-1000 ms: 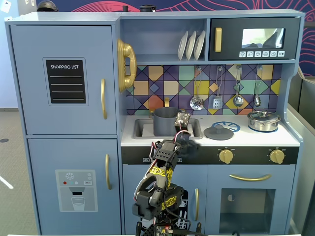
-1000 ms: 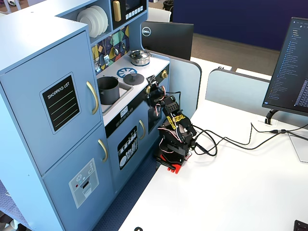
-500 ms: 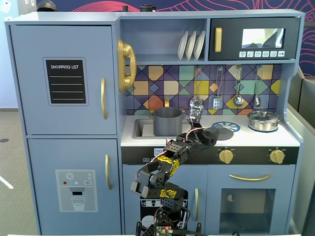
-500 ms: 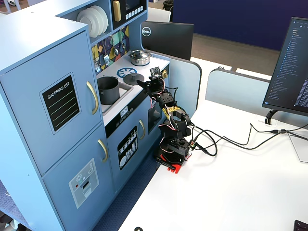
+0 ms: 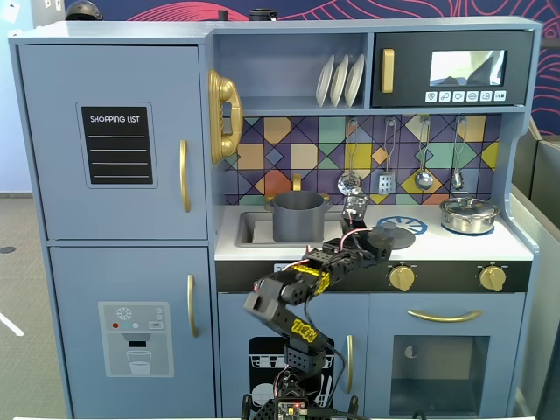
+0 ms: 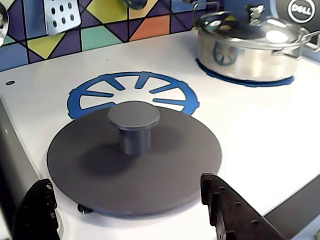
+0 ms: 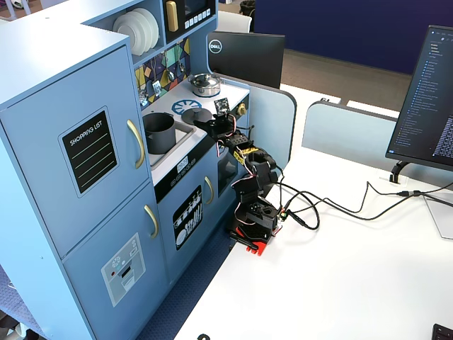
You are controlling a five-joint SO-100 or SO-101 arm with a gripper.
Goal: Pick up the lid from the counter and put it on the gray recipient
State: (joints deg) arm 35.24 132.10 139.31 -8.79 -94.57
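Wrist view: lid (image 6: 150,167) flat at lower centre, partly over burner print (image 6: 132,90); jaws spread (either side, not touching).

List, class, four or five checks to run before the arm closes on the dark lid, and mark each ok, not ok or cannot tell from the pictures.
1. The gripper is open: ok, the wrist view shows its two fingers apart, one at each side of the lid's near edge.
2. The lid lies flat on the white counter, knob up: ok.
3. The lid is clear of the silver pot: ok, they stand well apart.
4. The gray recipient is uncovered: ok, its top is open.
5. The fingers are low enough to catch the lid's rim: cannot tell.
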